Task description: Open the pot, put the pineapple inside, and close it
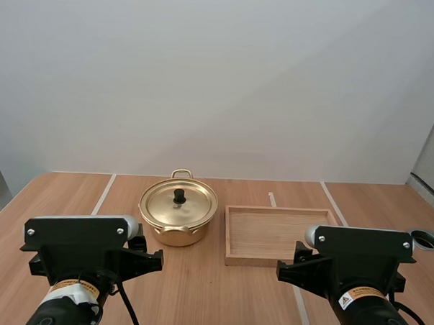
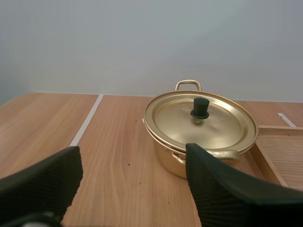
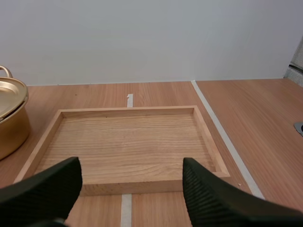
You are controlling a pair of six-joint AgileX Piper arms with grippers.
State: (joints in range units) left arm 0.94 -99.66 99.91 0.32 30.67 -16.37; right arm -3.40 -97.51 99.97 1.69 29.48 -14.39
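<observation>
A gold pot [image 1: 177, 217] stands mid-table with its lid [image 1: 178, 202] on, a black knob [image 1: 179, 195] at the lid's centre. In the left wrist view the pot [image 2: 189, 156] sits just ahead of my left gripper [image 2: 132, 153], its lid [image 2: 201, 122] and knob [image 2: 200, 108] plainly seen; the fingers [image 2: 208, 179] stand wide apart, holding nothing. My right gripper [image 3: 132, 165] is open too, hovering before the near rim of a bare wooden tray [image 3: 128, 142]. The pot's edge [image 3: 12, 118] shows beside that tray. No pineapple is in sight.
The wooden tray [image 1: 232, 239] lies right of the pot, nothing in it. Pale tape lines [image 1: 102, 194] cross the wooden tabletop. A round hole [image 1: 425, 238] sits near the table's right edge. Both arm bases [image 1: 83, 264] stand at the table's front.
</observation>
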